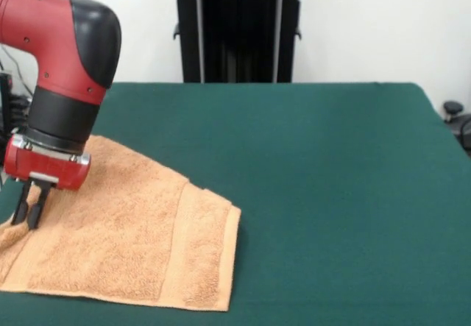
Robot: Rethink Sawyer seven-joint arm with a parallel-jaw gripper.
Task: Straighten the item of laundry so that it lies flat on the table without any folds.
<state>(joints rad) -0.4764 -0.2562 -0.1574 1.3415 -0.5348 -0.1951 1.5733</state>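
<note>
The item of laundry (132,245), a peach terry towel, lies at the near left of the green table (331,179). A flat woven band (200,256) runs along its right side, and its far right corner looks folded over. At the towel's left edge the cloth is bunched into a small ridge (9,232). My gripper (28,219) comes down on that left part, its black fingers close together with the tips pressed into the cloth. The red and black arm (66,54) hides the towel's far left corner.
The table's right edge runs near a dark object (458,120) off the table. The towel's near edge lies close to the table's front edge, and its left part runs out of the picture.
</note>
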